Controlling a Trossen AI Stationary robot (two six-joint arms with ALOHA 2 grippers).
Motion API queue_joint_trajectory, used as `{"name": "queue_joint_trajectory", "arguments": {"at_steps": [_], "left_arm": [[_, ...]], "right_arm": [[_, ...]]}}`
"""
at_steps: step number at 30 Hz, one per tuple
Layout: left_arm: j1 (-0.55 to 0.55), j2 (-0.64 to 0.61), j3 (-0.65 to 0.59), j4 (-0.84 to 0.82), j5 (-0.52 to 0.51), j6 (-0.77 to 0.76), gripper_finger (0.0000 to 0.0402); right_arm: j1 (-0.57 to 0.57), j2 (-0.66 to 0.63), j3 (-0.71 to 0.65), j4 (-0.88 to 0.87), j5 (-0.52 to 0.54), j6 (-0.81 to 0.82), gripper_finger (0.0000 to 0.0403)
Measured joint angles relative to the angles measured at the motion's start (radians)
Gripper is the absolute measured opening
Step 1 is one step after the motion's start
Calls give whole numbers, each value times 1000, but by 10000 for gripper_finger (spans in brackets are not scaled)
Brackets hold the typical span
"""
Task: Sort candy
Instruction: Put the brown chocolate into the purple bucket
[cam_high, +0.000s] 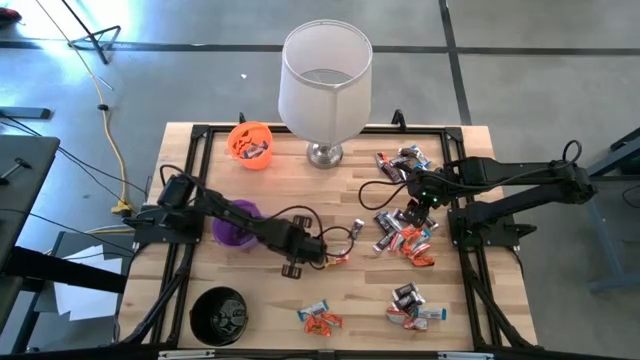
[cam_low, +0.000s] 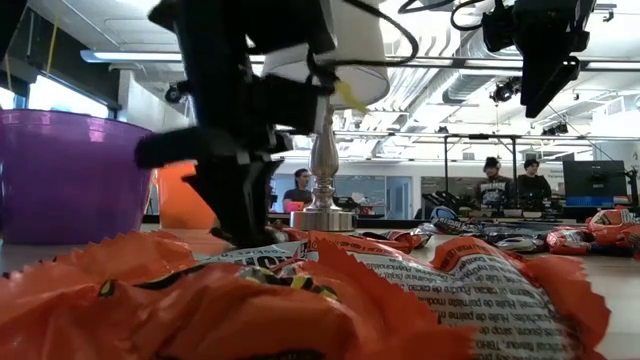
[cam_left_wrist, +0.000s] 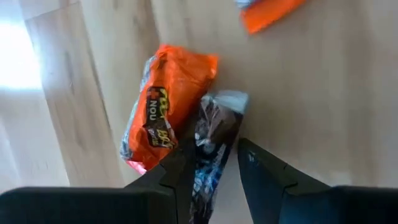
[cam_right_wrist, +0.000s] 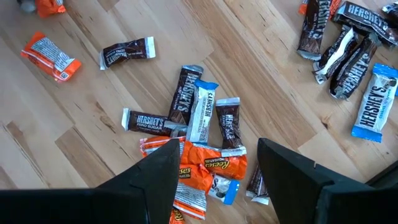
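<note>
Mid-sort beside the purple plastic cup (cam_high: 236, 226): the left gripper (cam_left_wrist: 214, 168) has its jaws narrowed around a dark brown wrapped sweet (cam_left_wrist: 211, 140) lying against a shiny orange wrapped sweet (cam_left_wrist: 163, 106), so a pick-up appears in hand, with a lift and carry to a cup next; the right gripper (cam_right_wrist: 214, 165) hovers part open over the scattered heap of wrapped candy (cam_right_wrist: 199, 124), well apart from that cup

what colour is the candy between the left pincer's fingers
Dark brown candy, next to an orange one; clearest in the left wrist view.
</note>
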Motion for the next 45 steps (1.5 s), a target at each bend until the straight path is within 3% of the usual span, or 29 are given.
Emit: {"name": "queue_joint_trajectory", "arguments": {"at_steps": [9,19,26,40,45], "left_arm": [[28,17,1,22,20,-23,99],[29,20,16,-4,28,-130,12],[17,29,68,-108,10,-197,13],[17,21,72,-161,18,-293,16],[5,-36,119,-282,-82,-361,16]], "right_arm": [[0,0,0,1,0,0,211],[0,0,0,1,0,0,211],[0,0,0,1,0,0,211],[0,0,0,1,0,0,211],[0,0,0,3,0,0,211]]}}
